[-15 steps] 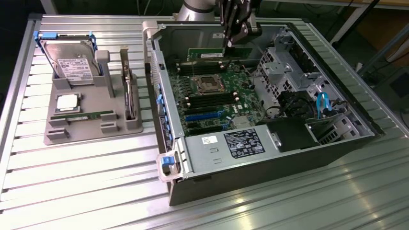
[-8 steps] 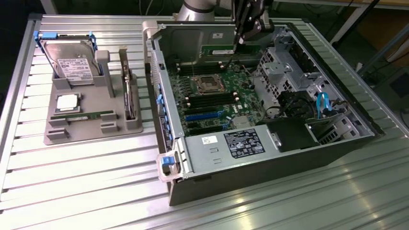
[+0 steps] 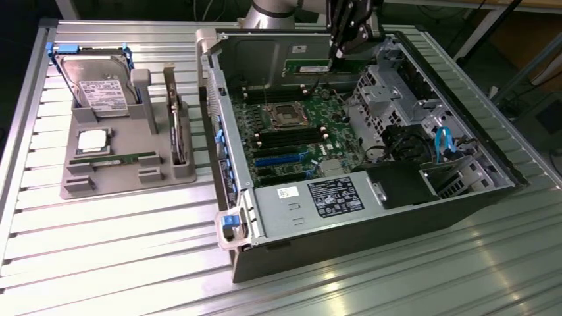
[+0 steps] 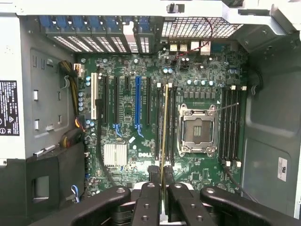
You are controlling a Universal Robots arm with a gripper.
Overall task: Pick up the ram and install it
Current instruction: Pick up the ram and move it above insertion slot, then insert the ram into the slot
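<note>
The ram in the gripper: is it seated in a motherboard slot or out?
Out. The gripper holds the ram edge-on above the motherboard, not seated in it; in the exterior view the gripper is high over the case.

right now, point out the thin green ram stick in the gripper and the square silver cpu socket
thin green ram stick [image 4: 164,136]: wrist view, middle of its thin edge
square silver cpu socket [image 4: 197,129]: wrist view, centre of its open frame

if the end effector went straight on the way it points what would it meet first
Probably the black memory slots beside the processor socket on the motherboard: the ram held in the end effector lines up with them edge-on. How far off they are is unclear.
</note>
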